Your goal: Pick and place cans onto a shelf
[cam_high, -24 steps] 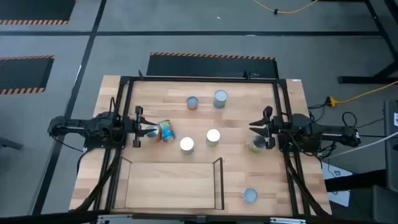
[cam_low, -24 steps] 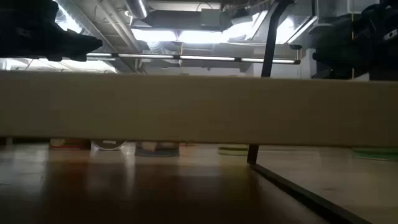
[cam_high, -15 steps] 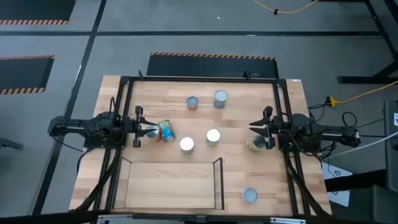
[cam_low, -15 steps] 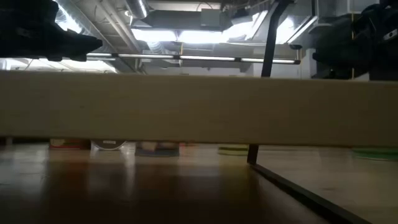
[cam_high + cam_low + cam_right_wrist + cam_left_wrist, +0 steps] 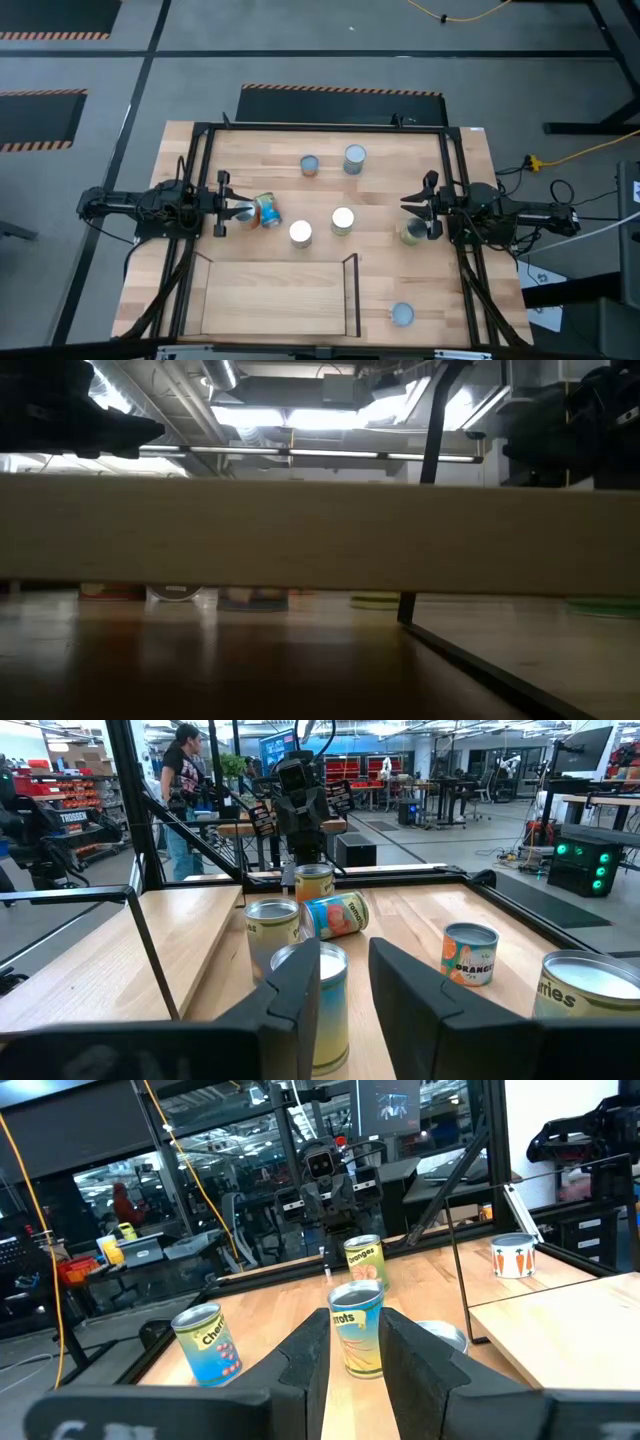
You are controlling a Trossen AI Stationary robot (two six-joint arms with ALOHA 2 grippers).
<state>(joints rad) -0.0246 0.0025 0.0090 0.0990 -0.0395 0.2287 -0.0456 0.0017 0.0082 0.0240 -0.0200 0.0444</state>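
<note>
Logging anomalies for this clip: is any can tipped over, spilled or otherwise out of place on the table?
One can lies on its side just ahead of the left hand, its blue and orange label facing up; the right wrist view shows it toppled too. The other cans stand upright. The shelf holds none yet. Nothing looks spilled or dented.

Low view: shelf (image 5: 320, 535) edge blocks most cans (image 5: 175, 593); only bases visible.
</note>
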